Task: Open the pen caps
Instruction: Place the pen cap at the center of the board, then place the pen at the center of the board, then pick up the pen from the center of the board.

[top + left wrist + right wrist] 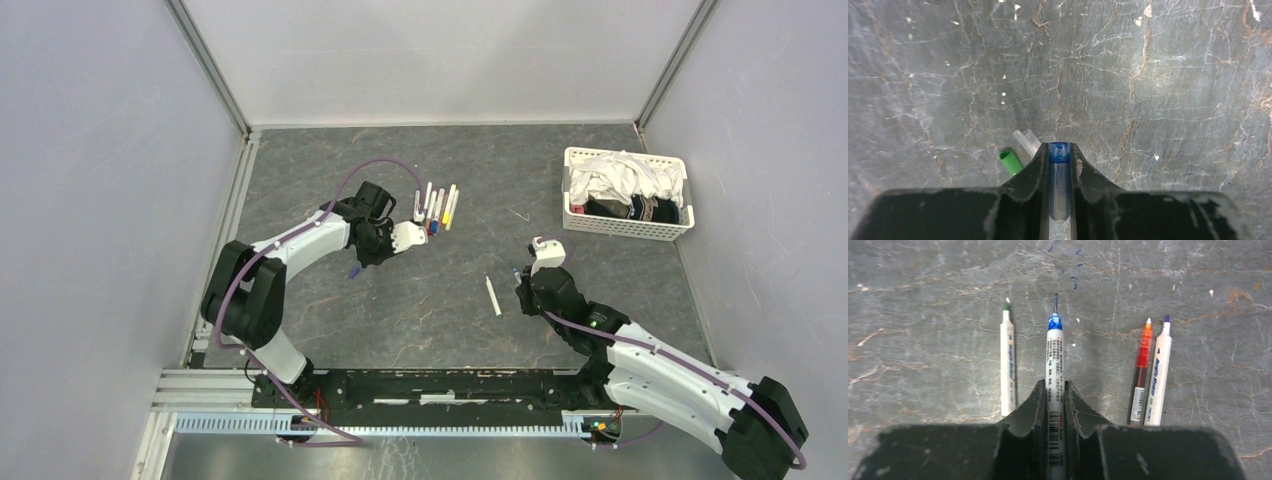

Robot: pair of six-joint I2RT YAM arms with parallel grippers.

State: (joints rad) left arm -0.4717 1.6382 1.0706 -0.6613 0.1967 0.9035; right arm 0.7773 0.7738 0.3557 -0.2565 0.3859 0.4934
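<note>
Grey stone-look tabletop (pixel 440 330) with pale walls on three sides. Most of the middle is bare, so both arms have open floor around them.

The left gripper (pixel 1059 148) is pinched on a stubby translucent blue cap (pixel 1059 156), which sits upright in the slot between the fingers. Just left of the fingers, a small green cap (pixel 1011 162) and a clear whitish cap (pixel 1026 141) lie on the table close together. From above, this gripper is right next to a bundle of white-barrelled pens (pixel 438 207) near mid-table.

The right gripper (pixel 1055 386) is clamped around a white pen with a blue collar and bare tip (pixel 1055 350), which points away from the wrist. In its wrist view, a green-tipped white pen (pixel 1007 365) lies to the left. A clear orange pen (pixel 1143 360) and a purple-tipped white pen (pixel 1160 370) lie side by side to the right, both apart from the fingers.

From above, one lone white pen (pixel 492 296) lies between the arms. A white slotted plastic basket (pixel 625 228) of cloth sits by the right wall, well clear of both arms.
</note>
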